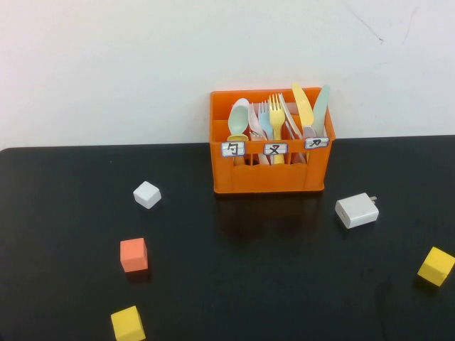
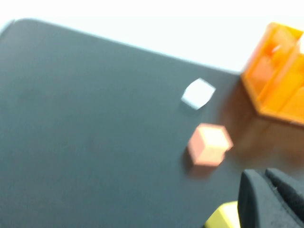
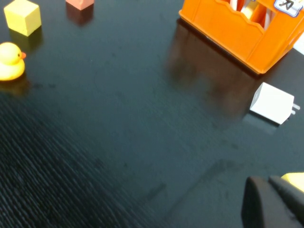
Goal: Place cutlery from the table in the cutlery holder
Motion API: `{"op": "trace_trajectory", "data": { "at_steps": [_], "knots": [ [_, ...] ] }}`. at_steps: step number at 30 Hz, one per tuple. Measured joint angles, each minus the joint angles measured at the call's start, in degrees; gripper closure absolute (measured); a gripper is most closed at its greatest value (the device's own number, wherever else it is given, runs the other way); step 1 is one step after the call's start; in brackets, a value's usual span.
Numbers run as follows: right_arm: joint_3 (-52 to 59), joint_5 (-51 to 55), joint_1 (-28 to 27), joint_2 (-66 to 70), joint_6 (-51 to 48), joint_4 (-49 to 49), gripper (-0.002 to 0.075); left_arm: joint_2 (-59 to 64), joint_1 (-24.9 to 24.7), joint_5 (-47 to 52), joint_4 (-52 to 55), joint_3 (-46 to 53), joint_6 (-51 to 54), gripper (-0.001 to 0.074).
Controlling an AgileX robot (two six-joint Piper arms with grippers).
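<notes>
task: all cutlery stands in the cutlery holder; none left on desk | my left gripper and right gripper: both closed, empty, high over desk

Looks like a lab or test bench, not a home; plain matte black table pushed against a bare white wall; staged props scattered on it: small coloured cubes, a white charger plug, a yellow rubber duck; an orange cutlery holder with printed labels; no furniture or kitchen fittings in view.
</notes>
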Motion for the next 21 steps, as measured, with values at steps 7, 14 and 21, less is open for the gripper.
{"op": "trace_trajectory", "data": {
  "at_steps": [7, 14, 21],
  "knots": [
    [0.0, 0.1, 0.0, 0.0, 0.0, 0.0, 0.0728, -0.1, 1.2, -0.9, -1.3, 2.6, 3.1, 0.0736],
    [0.0, 0.1, 0.0, 0.0, 0.0, 0.0, 0.0728, -0.1, 1.2, -0.9, -1.5, 2.6, 9.6, 0.0736],
    [0.0, 0.1, 0.0, 0.0, 0.0, 0.0, 0.0728, -0.1, 1.2, -0.9, -0.3, 2.6, 10.7, 0.0736]
  ]
}}
